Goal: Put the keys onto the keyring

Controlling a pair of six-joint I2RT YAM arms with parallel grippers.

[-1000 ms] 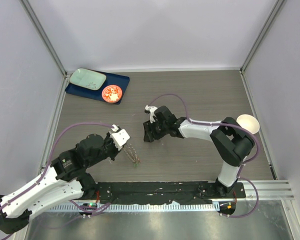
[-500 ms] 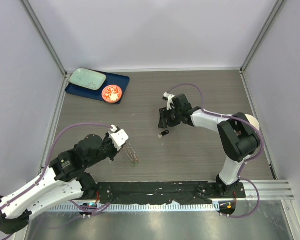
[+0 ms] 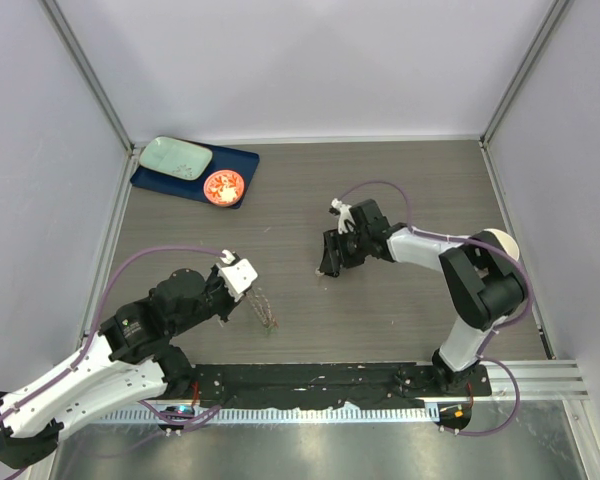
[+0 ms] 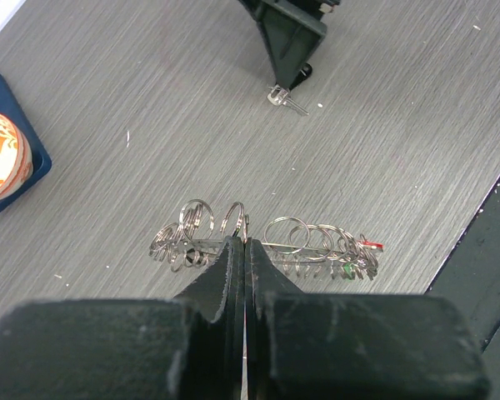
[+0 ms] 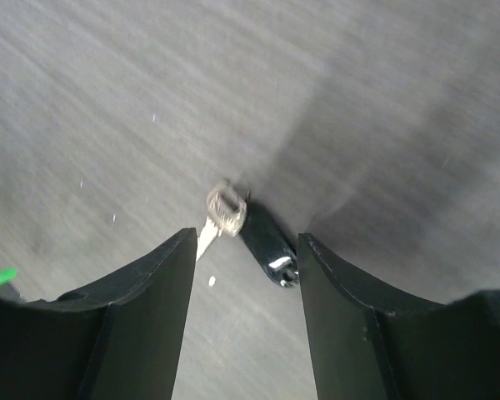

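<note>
Right wrist view: we are lining up to pick the black-headed key [image 5: 265, 243].
Our right tool [image 5: 243, 242] stands open astride it on the tabletop [image 5: 108, 100], well apart from the keyring [image 4: 304, 243], which our left tool [image 4: 243, 247] pinches shut. Next, we judge, lower and close on the key's head.

A dark blue tray [image 3: 238, 160] lies at the far left corner of the grey wood-grain tabletop [image 3: 310, 200]. On it rest a pale green rectangular plate [image 3: 175, 157] and, just beside it, an orange-red round dish [image 3: 223, 186]. A white bowl [image 3: 499, 246] sits near the right edge.
</note>
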